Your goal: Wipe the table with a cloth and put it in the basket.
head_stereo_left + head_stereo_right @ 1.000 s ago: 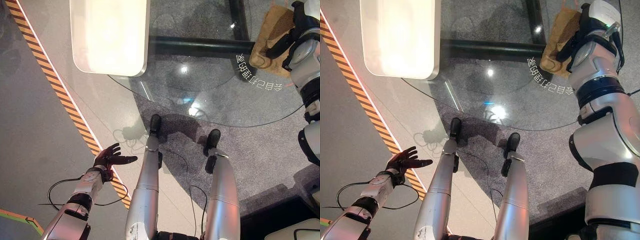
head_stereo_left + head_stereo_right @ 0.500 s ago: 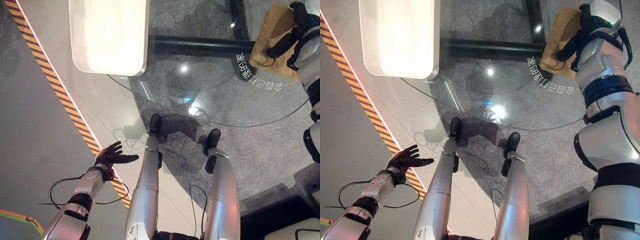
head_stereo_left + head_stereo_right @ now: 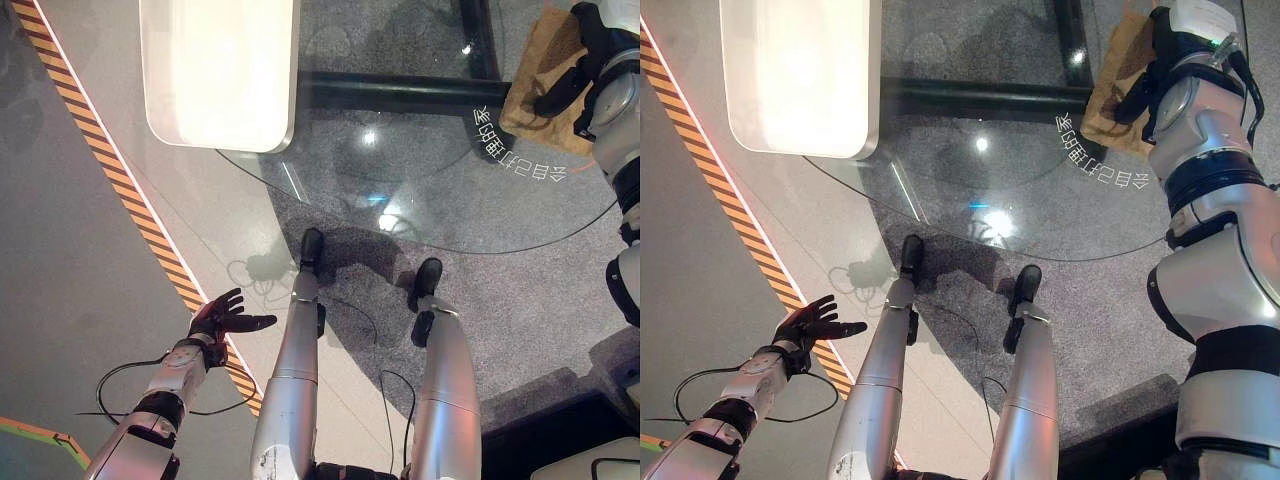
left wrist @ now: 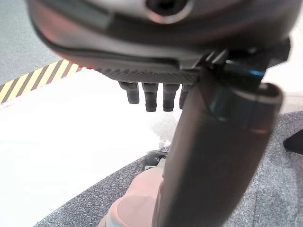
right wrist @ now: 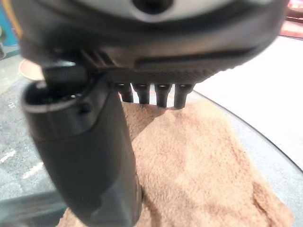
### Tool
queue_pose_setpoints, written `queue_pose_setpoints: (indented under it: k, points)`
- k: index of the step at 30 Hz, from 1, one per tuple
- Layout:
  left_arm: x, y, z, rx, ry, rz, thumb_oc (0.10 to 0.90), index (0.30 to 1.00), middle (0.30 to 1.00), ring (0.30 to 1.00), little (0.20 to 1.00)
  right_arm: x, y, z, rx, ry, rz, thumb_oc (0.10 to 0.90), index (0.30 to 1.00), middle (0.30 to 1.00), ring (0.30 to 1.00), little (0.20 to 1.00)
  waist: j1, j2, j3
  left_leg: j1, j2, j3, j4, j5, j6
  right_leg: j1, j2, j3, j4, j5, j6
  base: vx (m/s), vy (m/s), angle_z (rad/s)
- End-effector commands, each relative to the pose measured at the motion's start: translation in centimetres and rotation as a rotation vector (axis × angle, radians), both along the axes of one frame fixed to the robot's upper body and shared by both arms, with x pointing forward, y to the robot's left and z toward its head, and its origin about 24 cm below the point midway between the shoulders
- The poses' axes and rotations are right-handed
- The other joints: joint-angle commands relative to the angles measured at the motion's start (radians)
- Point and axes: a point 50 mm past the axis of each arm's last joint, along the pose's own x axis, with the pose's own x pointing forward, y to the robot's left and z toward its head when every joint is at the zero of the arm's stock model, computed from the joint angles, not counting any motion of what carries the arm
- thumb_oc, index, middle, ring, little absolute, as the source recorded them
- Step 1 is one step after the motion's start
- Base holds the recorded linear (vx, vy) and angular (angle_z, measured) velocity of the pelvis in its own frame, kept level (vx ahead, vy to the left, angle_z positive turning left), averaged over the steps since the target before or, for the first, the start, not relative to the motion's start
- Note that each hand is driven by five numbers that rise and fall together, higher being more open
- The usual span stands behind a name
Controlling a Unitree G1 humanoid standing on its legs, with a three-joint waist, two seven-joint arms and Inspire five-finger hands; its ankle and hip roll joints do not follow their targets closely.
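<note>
One brown cloth lay far right on the glass table; the right hand, fingers straight, had slid it slightly farther, so wiping continued. Left hand hung spread, idle.

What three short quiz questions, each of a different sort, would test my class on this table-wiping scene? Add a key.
1. True or false: the brown cloth lies on the glass table.
2. Which hand rests on the cloth? A. left hand B. right hand
3. Fill in: the left hand hangs with straight fingers over the ____.

Key:
1. True.
2. B: its fingers slant down to the cloth, as the right wrist view shows.
3. Floor, beside the striped line.
</note>
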Motion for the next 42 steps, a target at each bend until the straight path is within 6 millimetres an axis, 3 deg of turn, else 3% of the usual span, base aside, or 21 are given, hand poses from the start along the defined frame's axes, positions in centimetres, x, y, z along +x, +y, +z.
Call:
queue_pose_setpoints:
  k: [1, 42]
  points:
    - [-2.38, 2.32, -1.08, 0.034, 0.053, 0.049, 0.8, 0.9, 0.9, 0.9, 0.9, -1.56, -2.07, 2.32, -0.12, -0.025, -0.088, 0.1, 0.3, 0.3, 0.3, 0.2, -0.001, 0.042, -0.017, 0.002, -0.111, 0.045, 0.017, -0.056, 0.115, 0.034, 0.115, -0.076, -0.111, 0.034, -0.067, 0.0, 0.0, 0.0]
    - [-1.92, 1.89, -0.84, 0.022, 0.032, 0.047, 0.8, 0.9, 0.9, 0.9, 0.9, -1.7, -2.27, 2.51, -0.1, -0.043, -0.1, 0.1, 0.3, 0.3, 0.3, 0.2, -0.004, 0.037, -0.017, 0.032, -0.107, 0.052, -0.032, -0.041, 0.114, 0.059, 0.12, -0.084, -0.158, 0.052, -0.061, 0.0, 0.0, 0.0]
